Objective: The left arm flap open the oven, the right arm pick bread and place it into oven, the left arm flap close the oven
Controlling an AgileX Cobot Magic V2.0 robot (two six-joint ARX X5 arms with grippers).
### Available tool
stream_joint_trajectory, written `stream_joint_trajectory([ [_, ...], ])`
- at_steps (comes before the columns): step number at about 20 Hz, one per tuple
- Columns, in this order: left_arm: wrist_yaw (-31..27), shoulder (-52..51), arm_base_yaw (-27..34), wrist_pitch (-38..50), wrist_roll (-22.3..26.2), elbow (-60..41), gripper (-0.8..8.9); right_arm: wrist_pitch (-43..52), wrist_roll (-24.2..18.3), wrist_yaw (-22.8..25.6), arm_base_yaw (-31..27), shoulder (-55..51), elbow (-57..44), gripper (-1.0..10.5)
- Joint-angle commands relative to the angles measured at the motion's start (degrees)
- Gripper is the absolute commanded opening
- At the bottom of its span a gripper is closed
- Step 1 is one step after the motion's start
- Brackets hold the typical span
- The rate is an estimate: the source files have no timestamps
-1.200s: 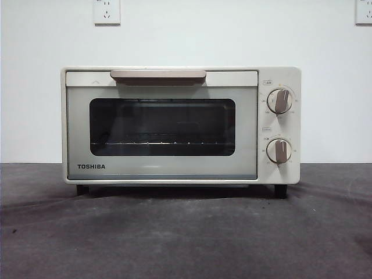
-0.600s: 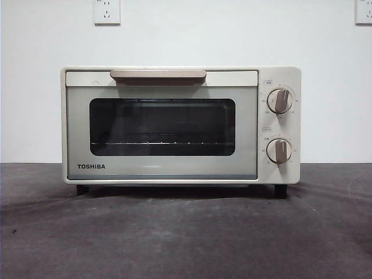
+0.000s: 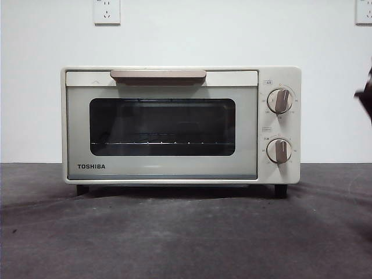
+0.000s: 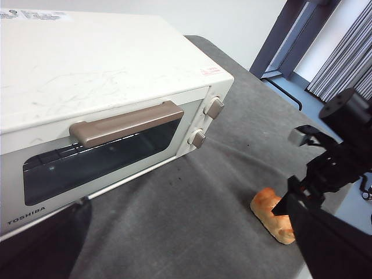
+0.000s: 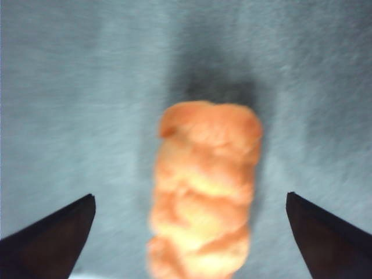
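Hovering right pincer spread wide astride the bread, gripping nothing, oven door shut

Right claw: jaws spread wide, both black tips in the right wrist view, nothing held; arm seen as a dark sliver at the front view's right edge; left claw: dark jaws apart, nothing between them.
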Motion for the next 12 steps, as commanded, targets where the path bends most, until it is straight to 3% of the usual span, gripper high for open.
stream_joint_trajectory([
  [1, 0.0, 0.3, -0.2, 0.5, 0.2, 1.2, 5.62, 1.8, 0.3, 3.1, 1.4, 3.4, 0.6, 5.2],
  [4, 0.0, 0.3, -0.2, 0.4, 0.2, 1.2, 5.62, 4.0, -0.5, 3.3, 1.6, 6.8, 0.6, 5.2],
  [12, -0.1, 0.3, -0.2, 0.4, 0.2, 1.2, 5.62, 6.4, -3.8, 2.9, 1.6, 12.4, 0.6, 3.1],
])
